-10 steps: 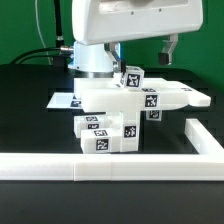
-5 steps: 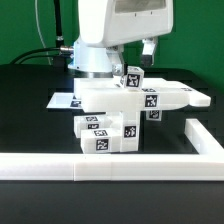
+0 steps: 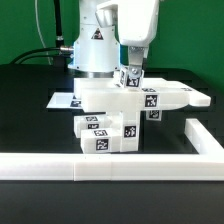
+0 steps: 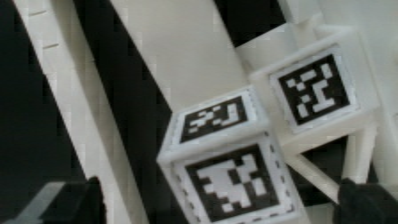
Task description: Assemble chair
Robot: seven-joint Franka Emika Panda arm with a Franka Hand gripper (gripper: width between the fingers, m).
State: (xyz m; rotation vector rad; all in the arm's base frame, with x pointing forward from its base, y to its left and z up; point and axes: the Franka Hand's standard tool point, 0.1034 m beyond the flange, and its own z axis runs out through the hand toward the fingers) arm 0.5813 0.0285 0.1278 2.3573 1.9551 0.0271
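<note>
The chair parts stand stacked mid-table in the exterior view: a wide white seat piece (image 3: 140, 97) on top, tagged white blocks (image 3: 105, 133) below it, and a small tagged post end (image 3: 131, 78) sticking up behind. My gripper (image 3: 134, 62) hangs right above that post end. In the wrist view the tagged post end (image 4: 228, 170) fills the space between my two dark fingertips (image 4: 75, 196), with a gap on each side. The gripper (image 4: 217, 200) is open and holds nothing. A second tagged face (image 4: 313, 88) shows beside it.
The long white border rail (image 3: 100, 168) runs along the front and turns up the exterior view's right side (image 3: 204, 140). The marker board (image 3: 61, 100) lies flat behind the parts on the exterior view's left. Cables hang at the back left.
My gripper has turned well round, and it still stands over the tagged post end. The chair parts have not moved.
</note>
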